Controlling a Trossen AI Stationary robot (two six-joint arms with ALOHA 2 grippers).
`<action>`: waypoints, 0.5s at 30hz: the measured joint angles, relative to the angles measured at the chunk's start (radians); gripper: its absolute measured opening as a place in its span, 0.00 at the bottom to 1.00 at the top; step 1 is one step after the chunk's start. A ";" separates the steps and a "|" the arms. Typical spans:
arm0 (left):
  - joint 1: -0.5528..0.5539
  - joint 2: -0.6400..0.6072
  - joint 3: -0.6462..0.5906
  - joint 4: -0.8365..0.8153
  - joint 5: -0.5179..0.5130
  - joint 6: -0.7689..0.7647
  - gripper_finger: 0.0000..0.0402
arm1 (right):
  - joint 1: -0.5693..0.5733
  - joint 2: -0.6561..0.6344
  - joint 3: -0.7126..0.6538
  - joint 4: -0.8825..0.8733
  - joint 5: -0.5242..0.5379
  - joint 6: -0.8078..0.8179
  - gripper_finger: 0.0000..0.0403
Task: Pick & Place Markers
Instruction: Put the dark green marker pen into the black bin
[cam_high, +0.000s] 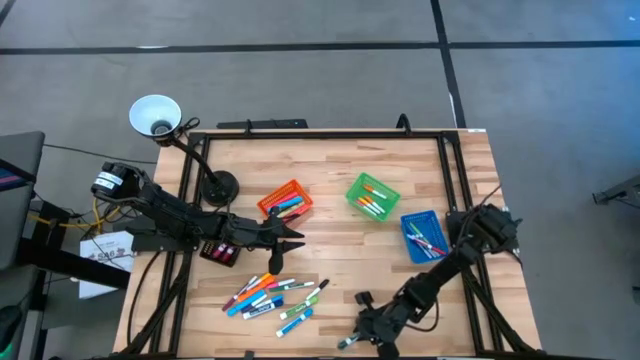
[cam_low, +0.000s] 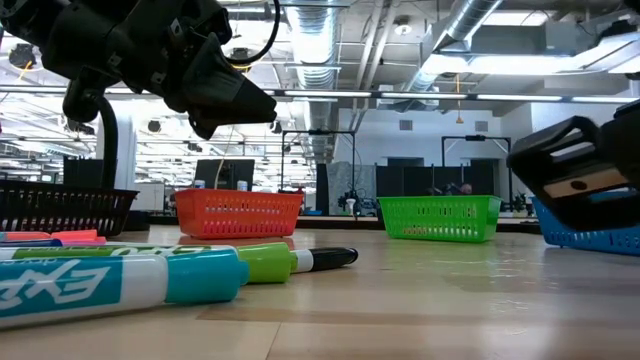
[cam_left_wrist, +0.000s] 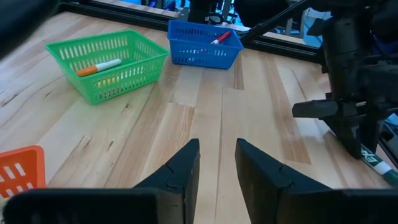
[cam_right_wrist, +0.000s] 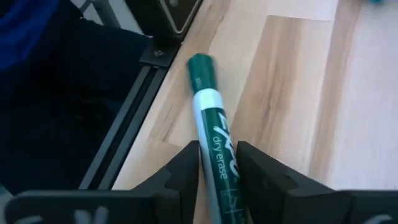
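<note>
A pile of colored markers (cam_high: 272, 295) lies on the wooden table's near left; the low view shows some (cam_low: 150, 275) close up. One green-capped white marker (cam_right_wrist: 214, 143) lies apart by the near edge (cam_high: 345, 343). My right gripper (cam_right_wrist: 217, 165) (cam_high: 366, 328) is down at it, shut on its barrel. My left gripper (cam_left_wrist: 217, 163) (cam_high: 292, 238) hangs open above the table just beyond the pile, with nothing between its fingers. My right gripper has the green marker's white barrel (cam_right_wrist: 219, 158) between its two fingers, one on each long side. The fingers slant down from the table's far right. The marker lies flat on the table, its green cap (cam_right_wrist: 202, 68) pointing ahead of the fingers toward the frame rail.
An orange bin (cam_high: 285, 200), a green bin (cam_high: 372, 195) and a blue bin (cam_high: 423, 235) hold markers at mid-table. A black bin (cam_high: 218, 250) sits under the left arm. A white lamp (cam_high: 155, 115) stands far left. A black frame rail (cam_right_wrist: 134, 93) runs beside the held marker.
</note>
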 joint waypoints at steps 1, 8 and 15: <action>0.000 0.000 0.000 0.000 0.000 0.000 0.25 | -0.004 0.000 0.000 -0.002 -0.002 0.005 0.23; 0.003 0.000 0.000 0.000 0.000 0.000 0.25 | -0.023 -0.017 0.001 -0.020 0.021 -0.093 0.12; 0.011 0.000 0.000 0.001 -0.004 0.001 0.25 | -0.081 -0.091 -0.003 -0.137 0.055 -0.097 0.18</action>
